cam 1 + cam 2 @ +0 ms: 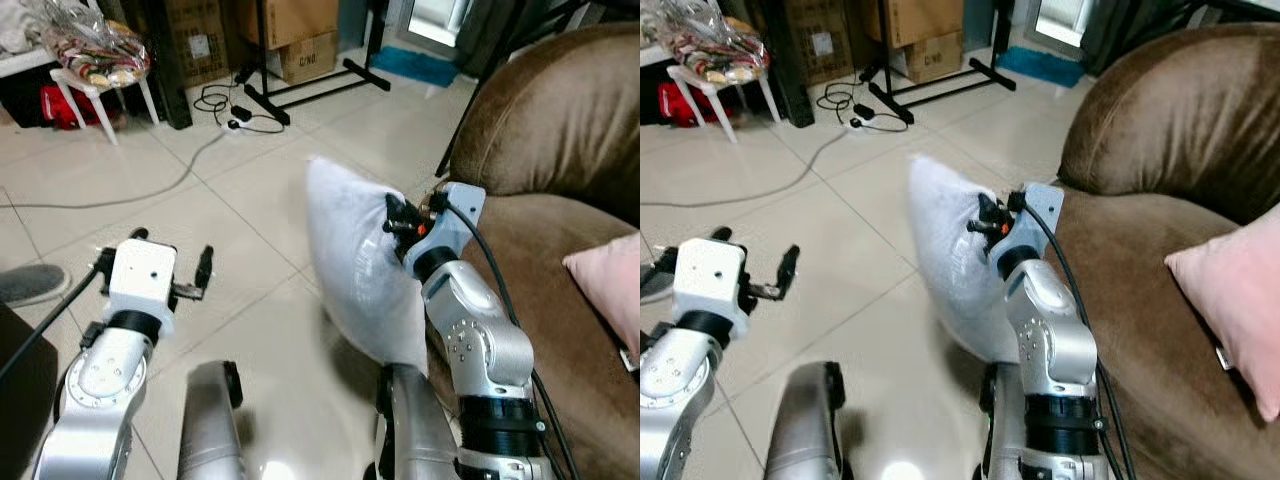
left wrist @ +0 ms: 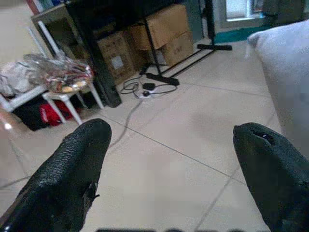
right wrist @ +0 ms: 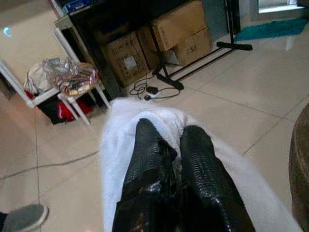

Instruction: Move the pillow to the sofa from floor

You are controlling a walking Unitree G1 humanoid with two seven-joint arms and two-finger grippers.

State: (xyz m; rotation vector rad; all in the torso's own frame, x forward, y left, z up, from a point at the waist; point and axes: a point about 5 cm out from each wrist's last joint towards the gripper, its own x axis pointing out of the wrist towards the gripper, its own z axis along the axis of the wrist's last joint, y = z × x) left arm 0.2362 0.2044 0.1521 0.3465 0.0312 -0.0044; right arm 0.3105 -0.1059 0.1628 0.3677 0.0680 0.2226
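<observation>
While our right gripper [image 3: 169,145] pinches the white pillow [image 1: 360,270] clear of the floor [image 1: 240,200] beside the sofa [image 1: 560,250], our left gripper [image 2: 174,159] hangs spread, empty.

Sofa [image 1: 560,150] blocks my 1–3 o'clock; its armrest is just beside the white pillow [image 1: 355,260] pinched in my right end effector [image 1: 395,222]. A pink cushion [image 1: 610,285] takes the seat at 3. Open tile floor [image 1: 240,200] runs 10–12. Cable [image 1: 150,190], stand legs [image 1: 300,90] and boxes [image 1: 300,55] sit further out at 12.
</observation>
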